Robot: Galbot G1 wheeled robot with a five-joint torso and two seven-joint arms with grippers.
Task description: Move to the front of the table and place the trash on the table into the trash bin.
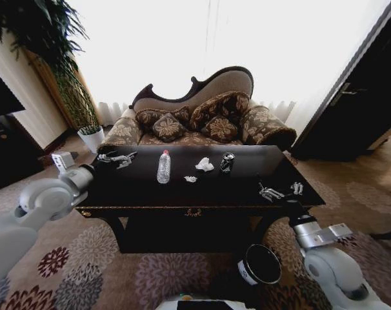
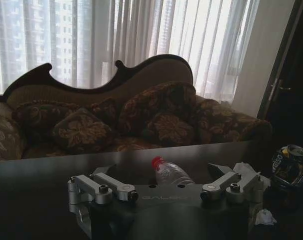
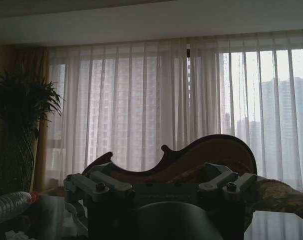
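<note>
The dark glossy table (image 1: 137, 187) stands right before me. On it lie a clear plastic bottle (image 1: 164, 166) with a red cap, a dark can (image 1: 227, 162), a larger crumpled paper wad (image 1: 204, 165) and a small one (image 1: 191, 179). My left gripper (image 1: 117, 157) hovers open over the table's far left, to the left of the bottle (image 2: 169, 172); the left wrist view also shows the can (image 2: 289, 165) and a wad (image 2: 265, 217). My right gripper (image 1: 279, 191) is open above the table's front right. The black trash bin (image 1: 245, 271) sits on the carpet below the right arm.
A patterned sofa (image 1: 195, 116) with cushions stands close behind the table. A white plant pot (image 1: 91, 137) and a tall plant (image 1: 53, 58) are at the back left. A dark door (image 1: 357, 97) is on the right. Flowered carpet lies around the table.
</note>
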